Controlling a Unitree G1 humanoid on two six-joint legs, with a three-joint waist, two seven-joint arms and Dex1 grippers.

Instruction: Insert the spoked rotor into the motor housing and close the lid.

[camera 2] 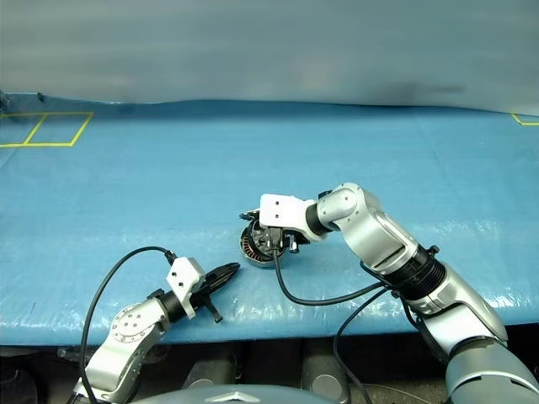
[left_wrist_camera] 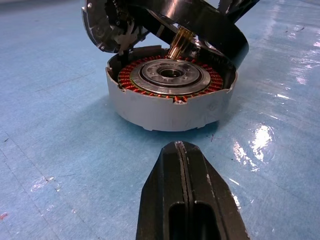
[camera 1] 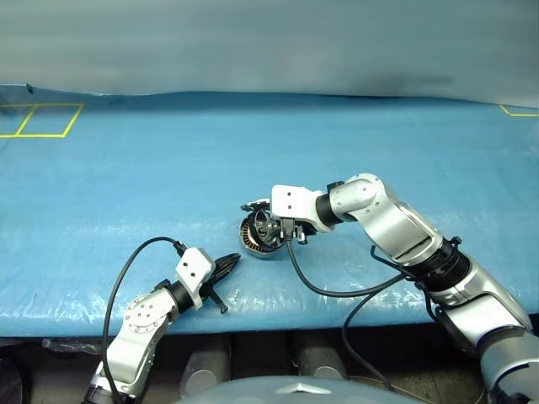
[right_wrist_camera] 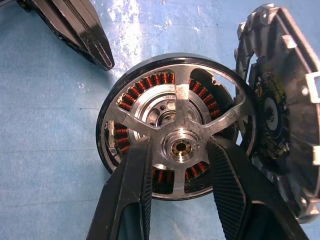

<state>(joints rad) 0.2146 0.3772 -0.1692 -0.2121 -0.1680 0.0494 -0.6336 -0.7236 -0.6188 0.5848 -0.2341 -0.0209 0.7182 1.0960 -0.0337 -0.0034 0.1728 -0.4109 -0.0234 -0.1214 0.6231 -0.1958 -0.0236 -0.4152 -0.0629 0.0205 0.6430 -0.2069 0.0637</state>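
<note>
Black on its rim with pale grey spokes, the spoked rotor (right_wrist_camera: 177, 127) is pinched by the right gripper (right_wrist_camera: 179, 150) tilted over the round grey motor housing (left_wrist_camera: 170, 102), the round silver lid (right_wrist_camera: 280, 115) beside it, the left gripper (left_wrist_camera: 182, 150) clenched nearby.

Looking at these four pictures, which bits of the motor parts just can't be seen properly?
- Motor housing: in the right wrist view the spoked rotor covers most of it; its far rim is hidden behind the tilted rotor in the left wrist view.
- Lid: right wrist view cuts it off at the edge; its outer face is turned away.
- Head views: the right pincer hides the parts.
</note>
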